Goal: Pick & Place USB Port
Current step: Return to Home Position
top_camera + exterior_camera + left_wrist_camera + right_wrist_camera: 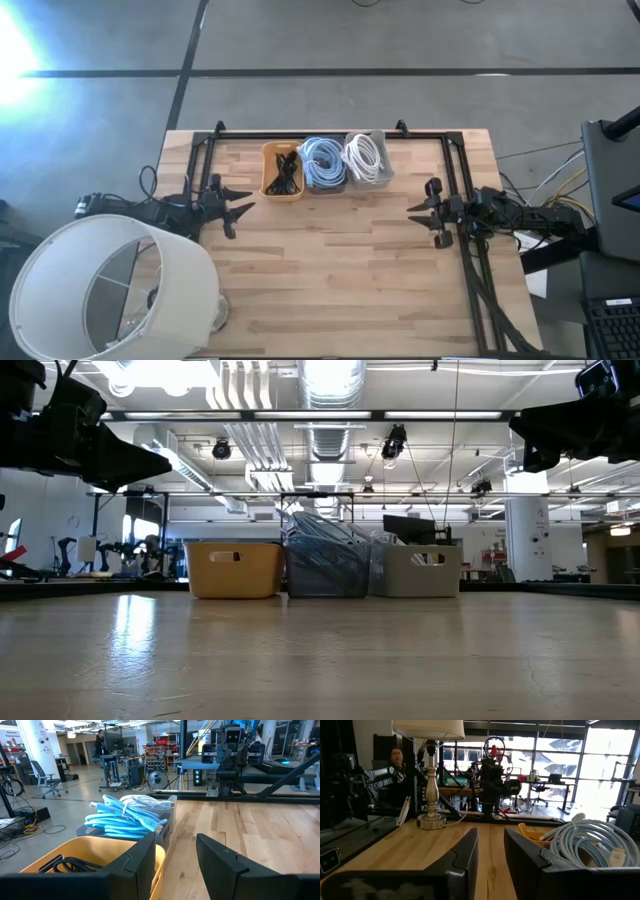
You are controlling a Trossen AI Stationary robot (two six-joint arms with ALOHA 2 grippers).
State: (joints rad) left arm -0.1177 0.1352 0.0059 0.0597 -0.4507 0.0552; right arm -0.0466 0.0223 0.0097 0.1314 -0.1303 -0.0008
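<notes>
Cable-filled yellow bin (235, 570), middle bin (328, 572), gray bin (420, 572)

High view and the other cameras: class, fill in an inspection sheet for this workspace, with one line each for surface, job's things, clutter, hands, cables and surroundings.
Surface: wooden table, light planks.
Job's things: yellow bin holds black cables; middle bin holds blue cables; gray bin holds white cables. The bins stand in a row at the far edge.
Clutter: lamp at the near left corner.
Hands: left hand and right hand are open, empty and raised, each at its own side.
Cables: arm wiring trails off the table's right side.
Surroundings: workshop; a person beyond the lamp.
</notes>
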